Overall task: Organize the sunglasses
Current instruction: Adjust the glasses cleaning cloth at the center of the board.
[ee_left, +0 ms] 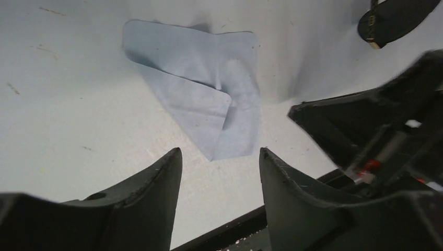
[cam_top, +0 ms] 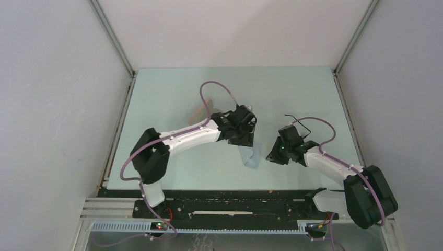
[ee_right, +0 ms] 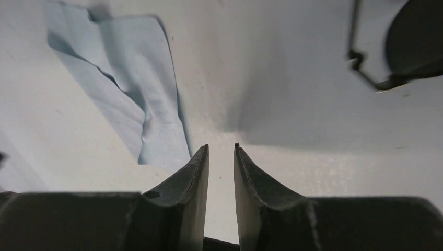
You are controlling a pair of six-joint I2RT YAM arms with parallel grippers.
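Note:
The sunglasses [ee_right: 402,49] are a thin dark-framed pair lying on the table. They show at the top right of the right wrist view, and one lens shows at the top right of the left wrist view [ee_left: 392,21]. From above, only a slim arm [cam_top: 289,117] sticks out behind the right arm. My left gripper [ee_left: 220,154] is open and empty, hovering just before the near corner of a folded grey-blue cloth [ee_left: 203,89]. My right gripper [ee_right: 220,149] is empty, with its jaws only a narrow gap apart. It is over bare table, between the cloth [ee_right: 125,89] and the sunglasses.
From above, the cloth [cam_top: 252,155] lies between the left gripper [cam_top: 248,140] and the right gripper [cam_top: 271,156]. A salmon-pink case [cam_top: 197,111] peeks out behind the left arm. The right arm's wrist [ee_left: 376,130] fills the right of the left wrist view. Walls enclose the table on three sides.

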